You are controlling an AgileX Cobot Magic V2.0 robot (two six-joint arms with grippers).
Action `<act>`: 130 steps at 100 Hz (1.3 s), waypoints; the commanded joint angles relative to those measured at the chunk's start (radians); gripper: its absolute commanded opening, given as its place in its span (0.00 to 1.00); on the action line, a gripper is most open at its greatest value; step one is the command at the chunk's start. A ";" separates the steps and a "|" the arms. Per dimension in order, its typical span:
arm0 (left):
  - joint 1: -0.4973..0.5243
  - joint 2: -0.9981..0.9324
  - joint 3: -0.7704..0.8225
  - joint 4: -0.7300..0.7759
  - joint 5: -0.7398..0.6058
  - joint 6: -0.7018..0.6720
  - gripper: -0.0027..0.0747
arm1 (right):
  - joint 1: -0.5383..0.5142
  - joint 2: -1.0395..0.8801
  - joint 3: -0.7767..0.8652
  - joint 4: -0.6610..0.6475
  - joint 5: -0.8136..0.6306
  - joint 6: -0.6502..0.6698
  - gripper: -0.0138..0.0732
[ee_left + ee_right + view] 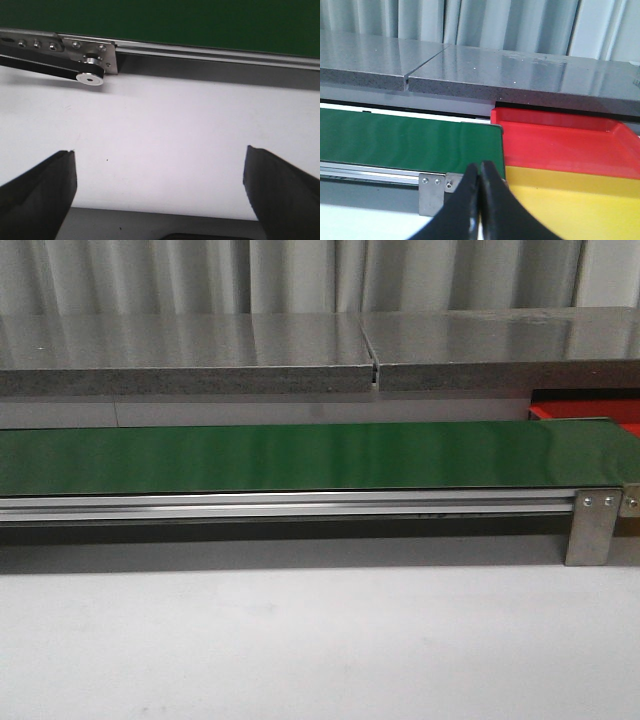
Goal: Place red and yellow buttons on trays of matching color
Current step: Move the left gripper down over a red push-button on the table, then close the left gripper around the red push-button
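No button shows in any view. The red tray (pixel 565 145) lies past the end of the green belt (pixel 405 140), with the yellow tray (pixel 570 205) set against its near side. In the front view only a corner of the red tray (pixel 590 412) peeks out at the far right behind the belt (pixel 300 455). My right gripper (pixel 480 172) is shut with nothing between its fingers, hovering near the belt's end by the yellow tray. My left gripper (pixel 160 167) is open over bare white table, its dark fingers (pixel 45 185) wide apart and empty.
A grey stone-like shelf (pixel 300 350) runs behind the belt, with curtains beyond. The belt's aluminium rail (pixel 290 506) and end bracket (pixel 592 525) face the white table (pixel 300 640). A pulley and drive strap (pixel 90 76) sit at the belt's other end.
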 commanded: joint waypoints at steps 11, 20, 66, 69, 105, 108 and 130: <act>0.065 0.013 -0.037 0.089 -0.107 -0.189 0.88 | 0.003 -0.015 -0.009 -0.012 -0.076 -0.004 0.08; 0.155 0.047 -0.046 0.098 -0.127 -0.200 0.88 | 0.003 -0.015 -0.009 -0.012 -0.076 -0.004 0.08; 0.568 0.389 -0.215 0.093 -0.132 -0.200 0.88 | 0.003 -0.015 -0.009 -0.012 -0.076 -0.004 0.08; 0.572 0.411 -0.226 0.093 -0.137 -0.200 0.88 | 0.003 -0.015 -0.009 -0.012 -0.076 -0.004 0.08; 0.577 0.677 -0.393 0.102 -0.146 -0.198 0.87 | 0.003 -0.015 -0.009 -0.012 -0.076 -0.004 0.08; 0.577 0.693 -0.405 0.104 -0.146 -0.198 0.87 | 0.003 -0.015 -0.009 -0.012 -0.076 -0.004 0.08; 0.577 0.791 -0.483 0.112 -0.142 -0.198 0.86 | 0.003 -0.015 -0.009 -0.012 -0.076 -0.004 0.08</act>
